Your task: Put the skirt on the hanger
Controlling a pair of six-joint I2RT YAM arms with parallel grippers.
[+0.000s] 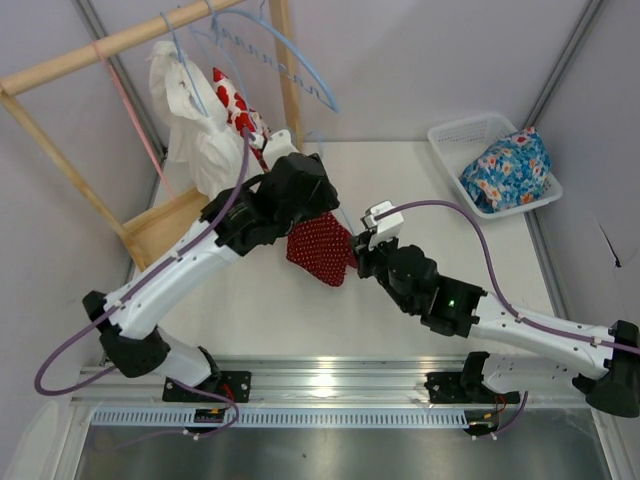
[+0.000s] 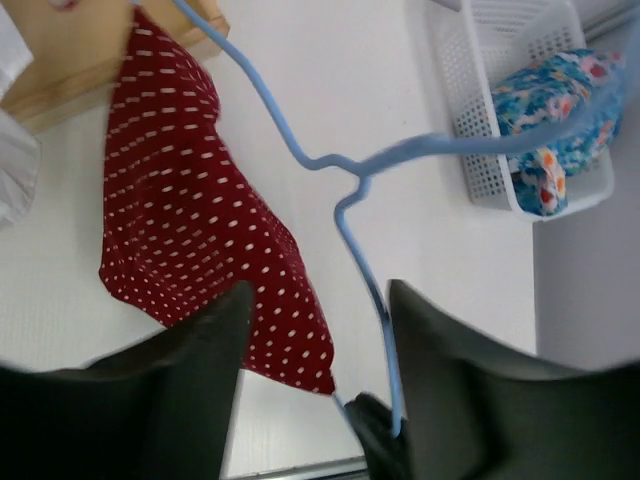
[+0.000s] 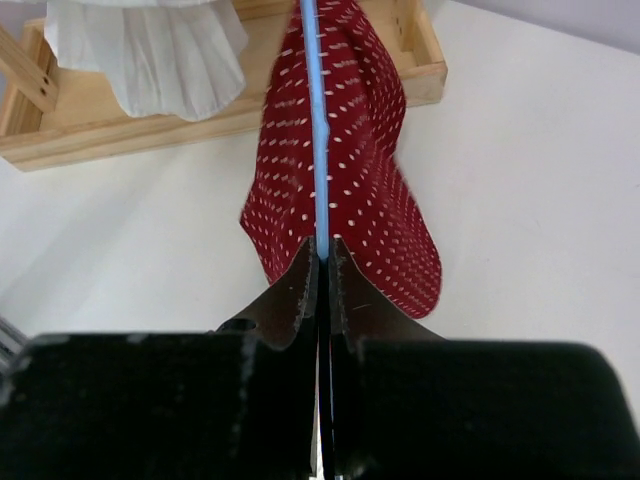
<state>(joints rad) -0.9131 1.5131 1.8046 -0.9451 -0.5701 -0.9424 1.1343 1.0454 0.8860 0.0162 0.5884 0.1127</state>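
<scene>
1. Found the skirt draped along the wire of the hanger, held up over the middle of the counter between the two arms. Could not tell whether its lowest corner touched the surface.
2. Saw the right end effector clenched on the hanger's thin wire just below the fabric, and judged it to be carrying the load.
3. Saw the left end effector released, fingers spread, with the hanger's wire running between them close to one finger and the skirt's lower corner beside the other.
4. Judged the step to be leaving the hanger with one arm. Called for a firm, level right grip so the fabric would not slide off the slim frame, and for drawing the left arm straight back without snagging wire or cloth.
5. Noted the wooden rack base and the white cloth close behind the skirt — little room on that side.
6. Noted the basket with the blue floral garment well apart at the far right corner — open counter toward the near edge looked the freer way out.
</scene>
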